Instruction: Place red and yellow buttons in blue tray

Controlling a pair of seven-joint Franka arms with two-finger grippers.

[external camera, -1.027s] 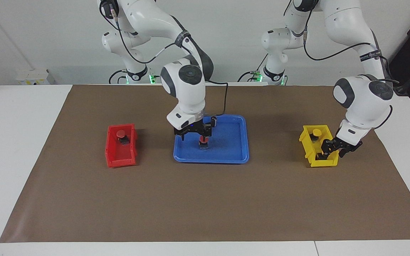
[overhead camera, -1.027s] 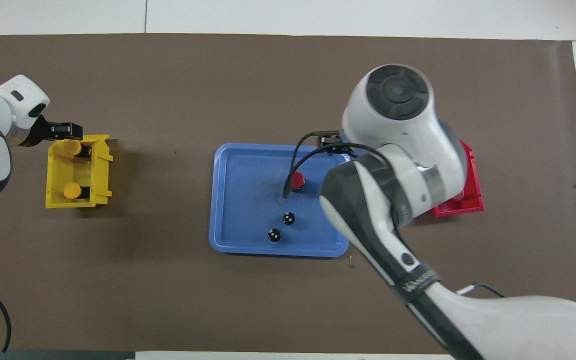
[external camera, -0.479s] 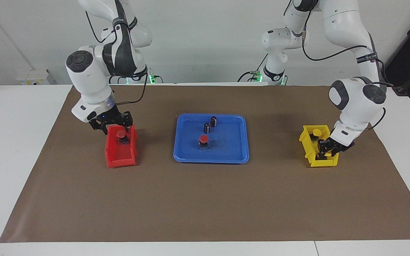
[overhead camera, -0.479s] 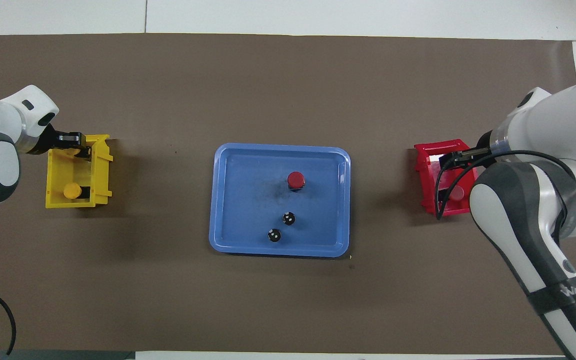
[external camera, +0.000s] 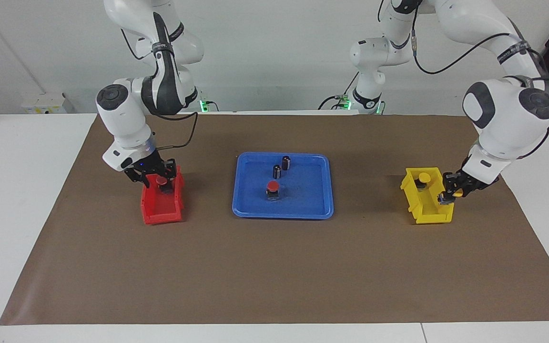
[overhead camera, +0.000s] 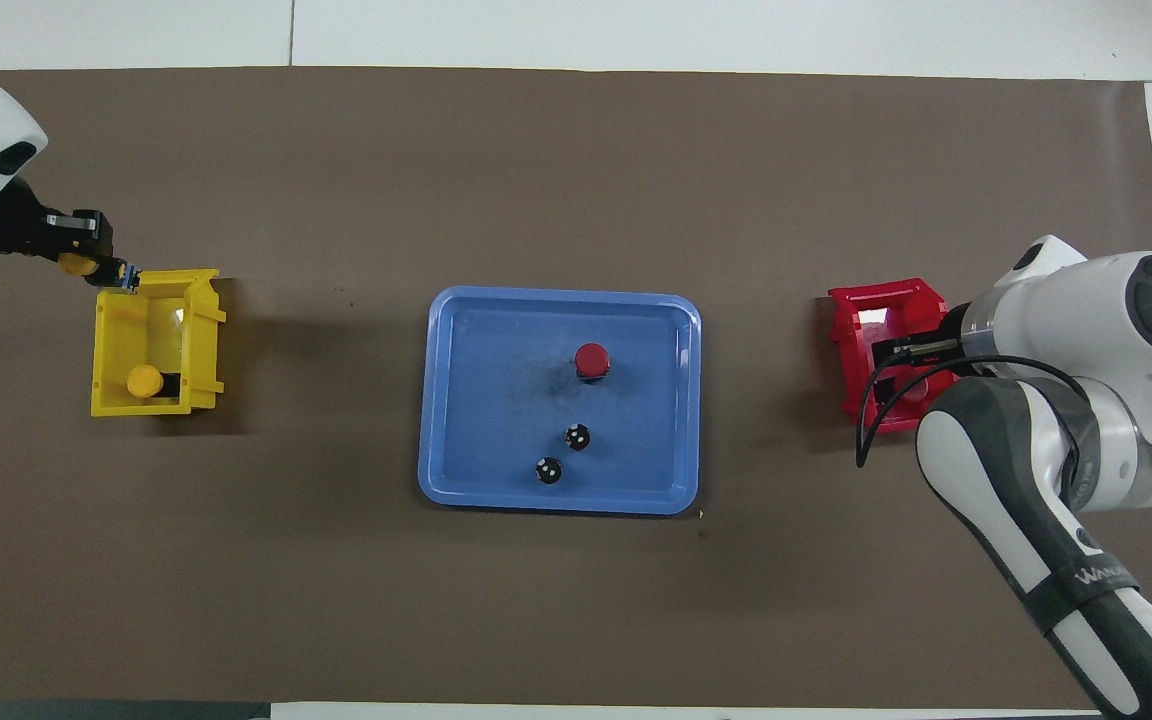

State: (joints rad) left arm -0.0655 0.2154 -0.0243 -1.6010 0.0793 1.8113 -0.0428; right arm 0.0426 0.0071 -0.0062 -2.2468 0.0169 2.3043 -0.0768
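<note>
Blue tray (external camera: 312, 202) sits mid-worktop with one red button (external camera: 272, 186) in it, plus two dark cylinders (external camera: 281, 166) nearer the robots. Left end effector (external camera: 451, 189) is clamped on a yellow button (overhead camera: 77, 264), lifted over the yellow bin's (external camera: 427, 212) corner at the left arm's end of the worktop. Second yellow button (overhead camera: 145, 380) sits in that bin. Right end effector (external camera: 157, 177) is open above the red bin (external camera: 160, 209) at the right arm's end, not yet around the other red button (external camera: 161, 180).
</note>
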